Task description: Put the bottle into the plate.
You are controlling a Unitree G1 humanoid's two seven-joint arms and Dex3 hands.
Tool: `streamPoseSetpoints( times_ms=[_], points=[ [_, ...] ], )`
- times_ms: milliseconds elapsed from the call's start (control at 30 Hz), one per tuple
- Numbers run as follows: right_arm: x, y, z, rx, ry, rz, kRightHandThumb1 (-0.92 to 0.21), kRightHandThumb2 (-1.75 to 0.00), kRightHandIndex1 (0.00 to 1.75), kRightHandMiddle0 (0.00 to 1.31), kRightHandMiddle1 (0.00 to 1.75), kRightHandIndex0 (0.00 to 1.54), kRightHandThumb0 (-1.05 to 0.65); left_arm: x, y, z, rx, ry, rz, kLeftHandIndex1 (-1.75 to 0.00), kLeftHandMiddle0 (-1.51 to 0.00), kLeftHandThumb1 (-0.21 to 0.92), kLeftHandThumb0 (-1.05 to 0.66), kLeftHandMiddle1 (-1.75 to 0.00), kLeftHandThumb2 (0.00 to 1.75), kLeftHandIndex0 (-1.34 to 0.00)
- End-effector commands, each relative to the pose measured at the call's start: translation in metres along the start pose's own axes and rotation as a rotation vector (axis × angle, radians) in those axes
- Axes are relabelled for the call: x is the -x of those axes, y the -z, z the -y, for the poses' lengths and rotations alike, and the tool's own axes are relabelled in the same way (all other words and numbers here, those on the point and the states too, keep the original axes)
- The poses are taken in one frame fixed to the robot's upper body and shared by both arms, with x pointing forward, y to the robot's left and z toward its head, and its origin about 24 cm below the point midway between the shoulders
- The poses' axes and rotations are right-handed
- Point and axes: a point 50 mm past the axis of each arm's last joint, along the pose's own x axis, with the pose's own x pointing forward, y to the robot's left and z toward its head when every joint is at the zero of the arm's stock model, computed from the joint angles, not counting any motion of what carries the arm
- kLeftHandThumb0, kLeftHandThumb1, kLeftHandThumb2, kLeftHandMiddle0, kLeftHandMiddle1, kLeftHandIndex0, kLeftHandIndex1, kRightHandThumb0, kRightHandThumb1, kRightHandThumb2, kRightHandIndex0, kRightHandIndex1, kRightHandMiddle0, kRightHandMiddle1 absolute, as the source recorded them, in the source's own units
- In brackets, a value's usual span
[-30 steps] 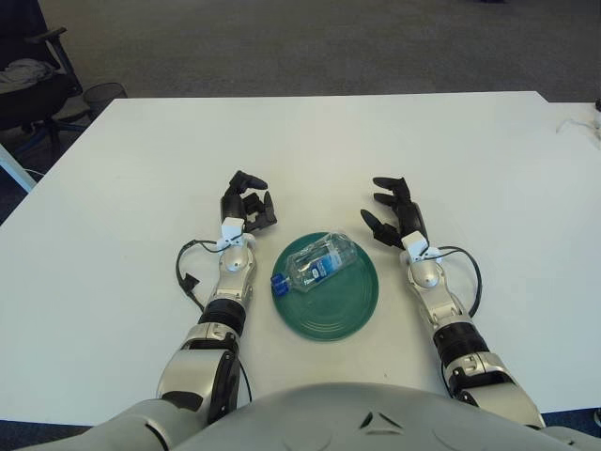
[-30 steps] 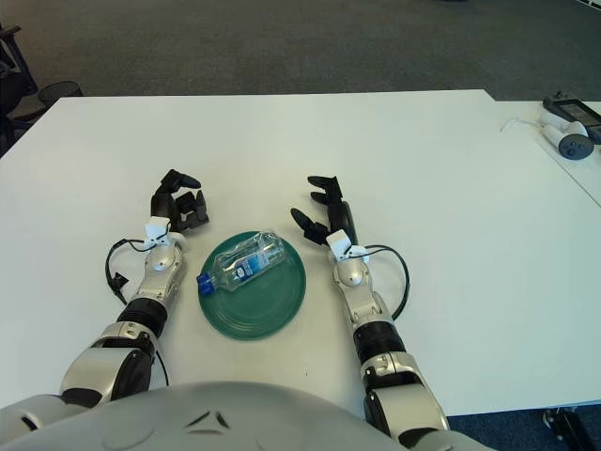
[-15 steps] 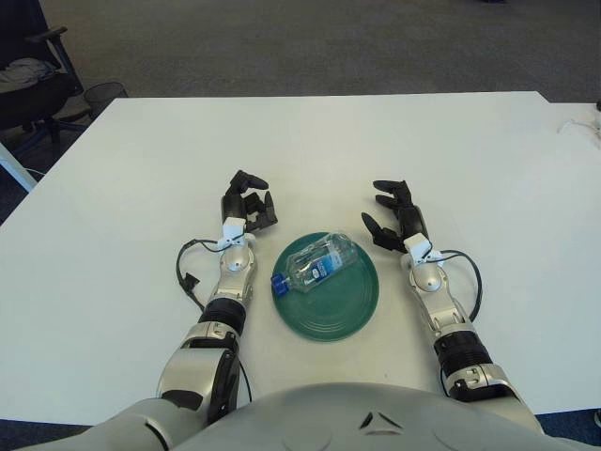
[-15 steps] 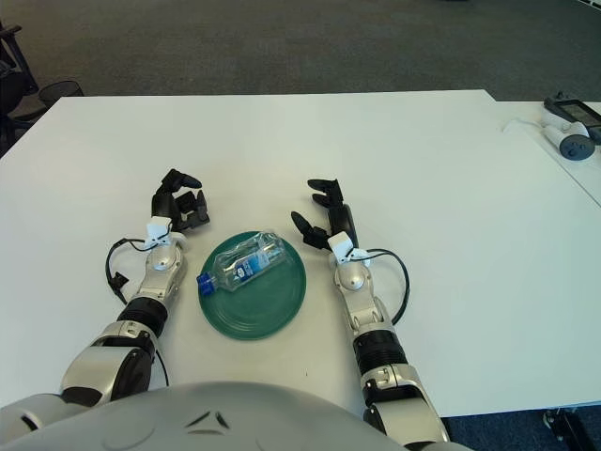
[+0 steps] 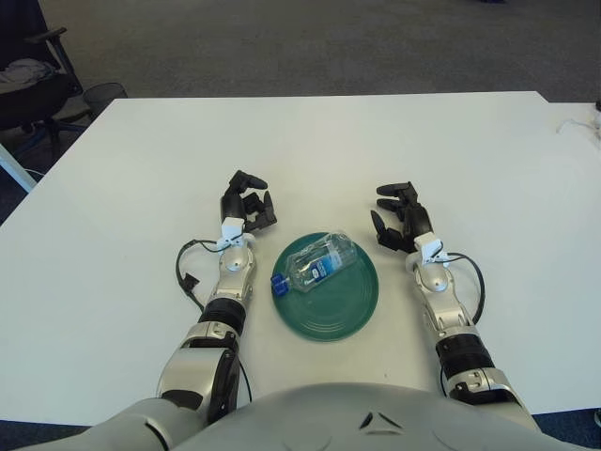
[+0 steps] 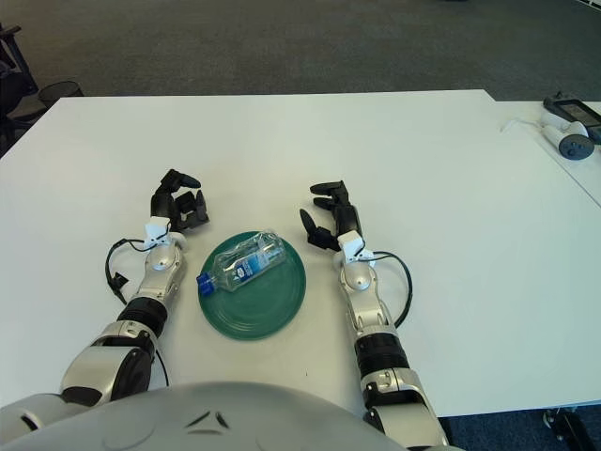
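A clear plastic bottle (image 5: 315,262) with a blue cap and blue label lies on its side in the green plate (image 5: 338,305), its cap end over the plate's left rim. My right hand (image 5: 398,218) is just right of the plate, empty, its fingers spread. On the plate's left side, my left hand (image 5: 247,204) holds nothing, its fingers curled loosely. Neither hand touches the bottle or the plate.
The white table (image 5: 141,169) stretches all round the plate. A black office chair (image 5: 33,80) and a wire bin (image 5: 101,94) stand off its far left corner. White devices with a cable (image 6: 563,132) lie at the far right.
My right hand has sunk slightly, its fingers a little less spread. The left hand, bottle and plate are unmoved.
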Motion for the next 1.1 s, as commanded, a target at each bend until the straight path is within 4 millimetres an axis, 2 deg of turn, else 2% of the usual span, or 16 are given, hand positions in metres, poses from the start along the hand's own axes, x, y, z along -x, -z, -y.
streamPoseSetpoints(
  times_ms=[0,200,433,1067],
  points=[
    [0.014,0.025,0.002,-0.055,0.059,-0.149,-0.29,-1.32,1.73,0.44,1.64,0.65,-0.01,0.011,0.015,-0.006,-0.011,-0.006,-0.075,-1.75,-1.15,0.29,-0.47,-1.75,1.35,-0.62],
    [0.014,0.024,-0.002,-0.153,0.186,-0.15,-0.15,-1.49,1.68,0.52,1.73,0.76,-0.01,0.011,0.015,-0.007,-0.012,-0.006,-0.073,-1.75,-1.15,0.29,-0.47,-1.75,1.34,-0.62],
    [0.014,0.021,-0.005,-0.21,0.236,-0.124,-0.07,-1.56,1.64,0.57,1.75,0.83,0.0,0.011,0.014,-0.007,-0.019,-0.014,-0.072,-1.75,-1.16,0.28,-0.48,-1.75,1.36,-0.63],
    [0.015,0.021,-0.009,-0.205,0.24,-0.087,-0.04,-1.62,1.68,0.6,1.75,0.83,0.0,0.011,0.014,-0.008,-0.054,-0.018,-0.085,-1.75,-1.17,0.27,-0.48,-1.75,1.37,-0.64]
  ],
)
